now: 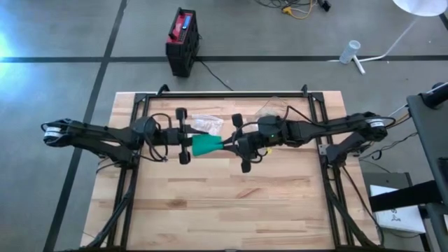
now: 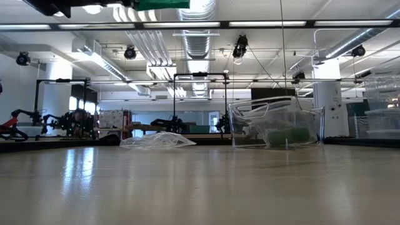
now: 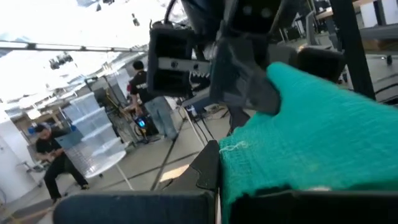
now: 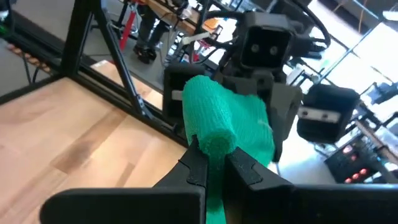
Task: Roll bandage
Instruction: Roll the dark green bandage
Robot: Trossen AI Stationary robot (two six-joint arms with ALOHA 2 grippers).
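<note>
the wooden surface point(image 1: 231, 203) carries a black frame around its edge. above its middle, well clear of the wood, both arms meet over the green bandage point(image 1: 206, 145). the left gripper point(image 1: 184, 145) comes in from the left side of the bandage, its fingers point(image 3: 208, 168) clamped down on the flat loose end of the cloth. the right gripper point(image 1: 241, 143) comes from the other side, its fingers point(image 4: 198, 163) pinched shut on the rolled end, the roll standing just above their tips. the bandage stretches between the two grippers, its long axis running across the surface from one to the other. beyond the bandage, toward the far edge, lies a crumpled clear plastic wrapper point(image 1: 207, 124), and right of it a clear plastic container point(image 2: 276, 124).
</note>
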